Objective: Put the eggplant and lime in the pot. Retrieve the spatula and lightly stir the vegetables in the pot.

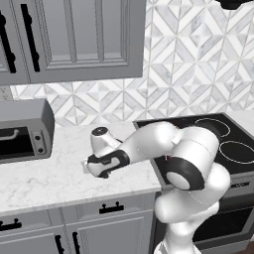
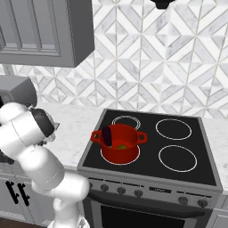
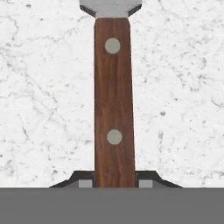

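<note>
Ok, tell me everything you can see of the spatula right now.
In the hand view the spatula lies flat on the white marble counter. Its straight brown wooden handle carries two pale round rivets and runs up to a grey metal neck, where the head is cut off by the top edge. The gripper is shut on the handle's near end, one dark fingertip on each side.
</note>
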